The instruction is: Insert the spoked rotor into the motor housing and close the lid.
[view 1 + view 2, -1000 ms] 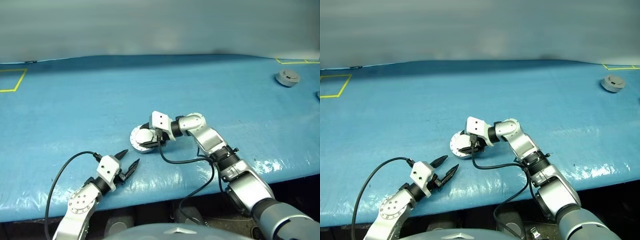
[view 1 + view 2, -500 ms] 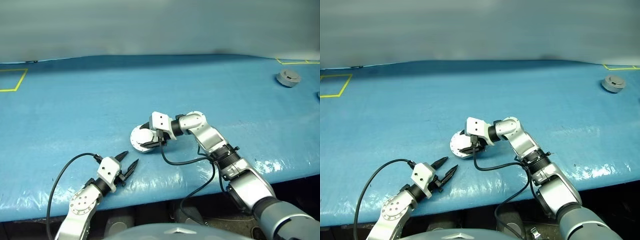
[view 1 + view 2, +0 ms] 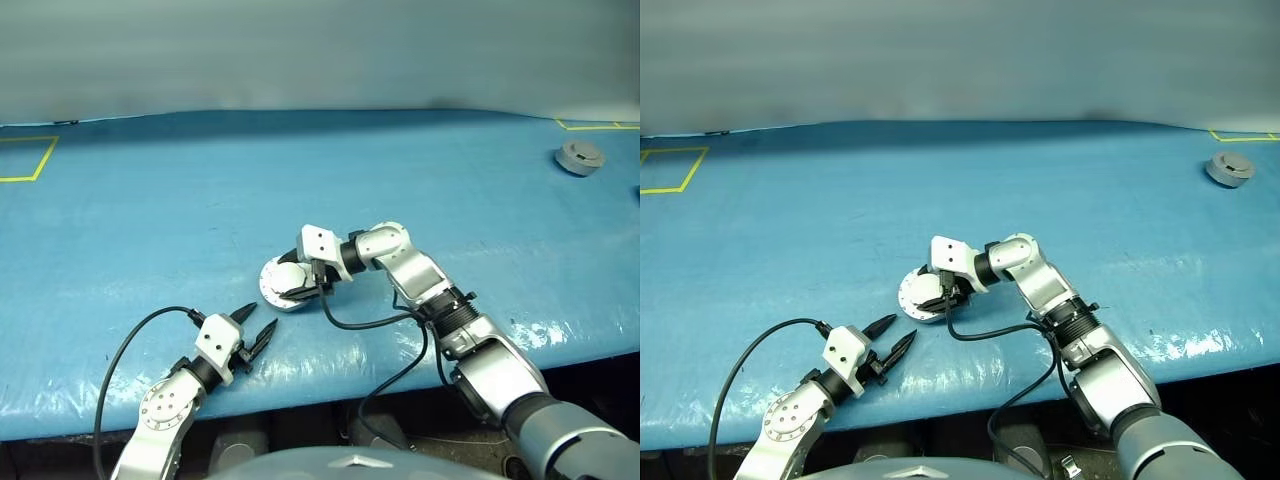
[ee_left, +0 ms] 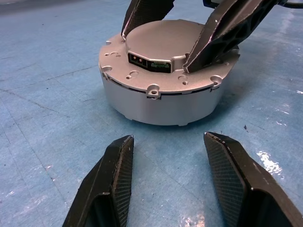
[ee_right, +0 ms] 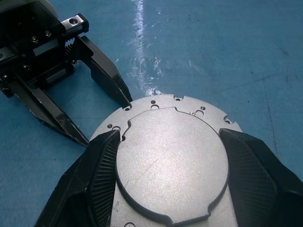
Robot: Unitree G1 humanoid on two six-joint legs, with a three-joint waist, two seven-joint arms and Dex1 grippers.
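The motor housing (image 4: 161,101) is a short grey cylinder standing on the blue table, near the front middle. The lid (image 4: 163,42) sits on top of it, plain grey with a raised middle. My right gripper (image 5: 170,137) reaches over from the right, its two fingers pressed against opposite sides of the lid's raised middle (image 3: 288,281). My left gripper (image 3: 260,318) rests low by the table's front edge, open and empty, pointing at the housing a short way off (image 4: 169,139). The spoked rotor is hidden.
A small round grey part (image 3: 577,156) lies far back on the right. Yellow tape marks (image 3: 25,160) sit at the left and right back corners. The table's front edge (image 3: 330,385) runs just behind my left gripper. A black cable (image 3: 375,322) loops under my right arm.
My right wrist has turned a little while keeping its hold on the lid. The left gripper has stayed where it was.
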